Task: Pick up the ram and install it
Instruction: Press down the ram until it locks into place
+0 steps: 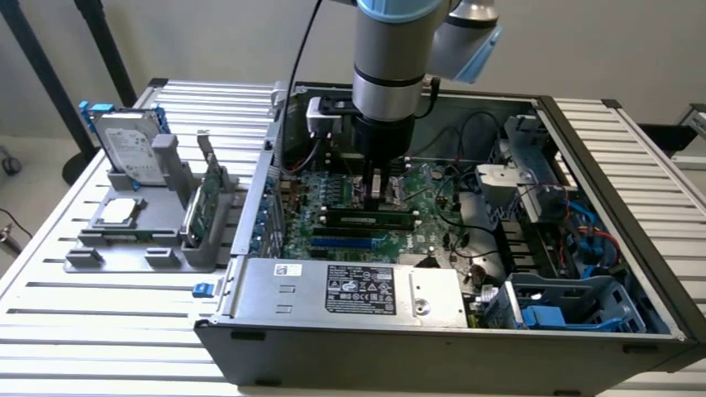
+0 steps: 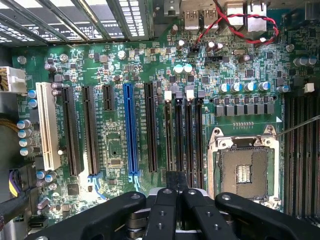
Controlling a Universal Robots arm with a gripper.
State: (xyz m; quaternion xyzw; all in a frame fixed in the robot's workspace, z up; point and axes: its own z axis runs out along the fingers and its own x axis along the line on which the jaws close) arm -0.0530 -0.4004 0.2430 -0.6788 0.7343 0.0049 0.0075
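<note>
Gripper is down inside the open PC case, over the motherboard, fingers pressed together with nothing visible between them. The ram stands on edge along the long black slots mid-board, just below the fingertips in the exterior view; can't tell if they touch it or if it's seated. Blue slot and white slot sit beside the black ones, empty CPU socket near the gripper. On the worktop outside the case, toward its far corner: grey holder with a hard drive and a green card.
</note>
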